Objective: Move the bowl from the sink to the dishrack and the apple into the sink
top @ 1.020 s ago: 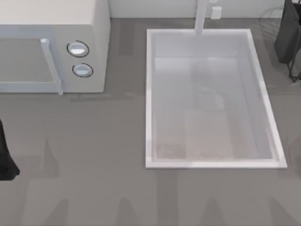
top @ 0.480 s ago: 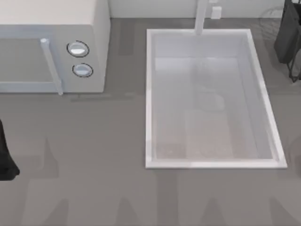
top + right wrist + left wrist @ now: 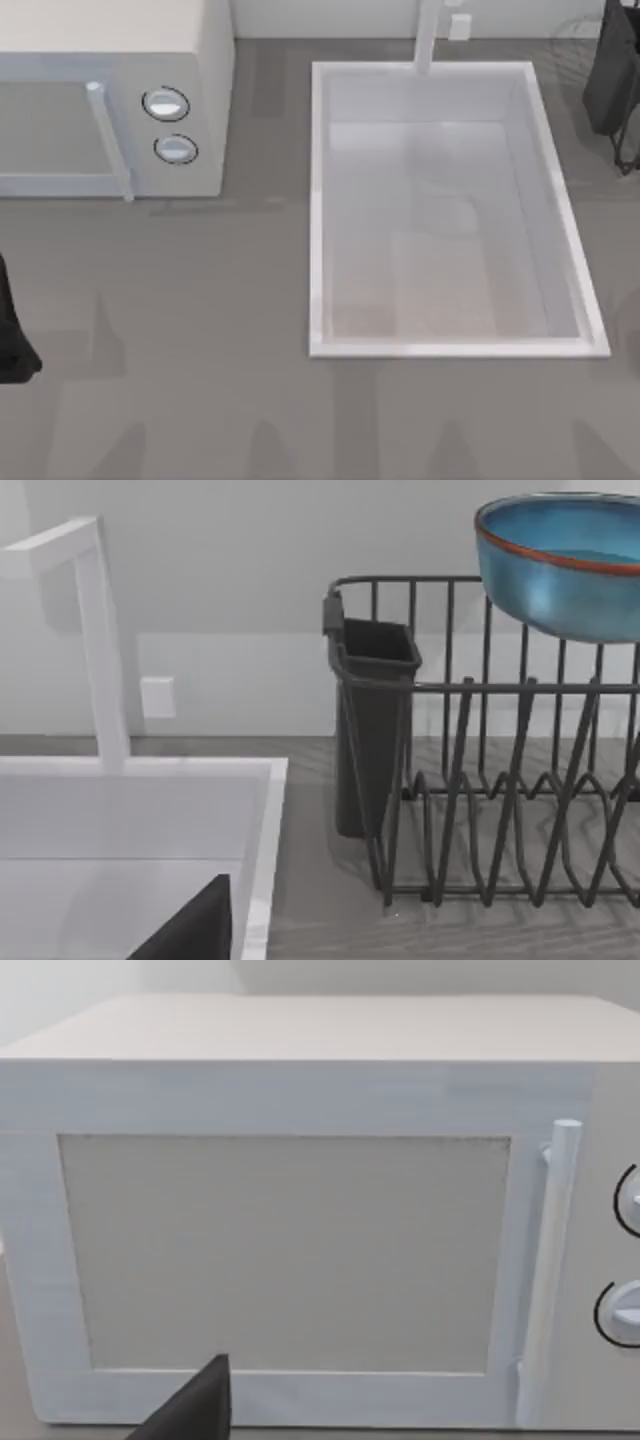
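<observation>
The blue bowl (image 3: pixel 560 565) with its reddish rim sits at the top of the black wire dishrack (image 3: pixel 480 780), upright, its underside level with the rack's upper wires. The dishrack (image 3: pixel 615 80) stands at the table's far right, beyond the white sink (image 3: pixel 316 200), whose basin holds nothing. The sink's rim (image 3: pixel 150 768) and faucet post (image 3: pixel 100 640) lie close in the right wrist view. A dark part of my right gripper (image 3: pixel 195 925) shows low over the sink's edge, well short of the bowl. My left arm (image 3: pixel 12 330) is parked at the table's left edge. The apple is out of view.
A white microwave (image 3: pixel 110 100) with two round knobs fills the back left; it faces the left wrist camera (image 3: pixel 290 1240), with a dark part of the left gripper (image 3: pixel 195 1405) in front of it. A dark grey cup-like holder (image 3: pixel 370 720) hangs on the rack's sink side.
</observation>
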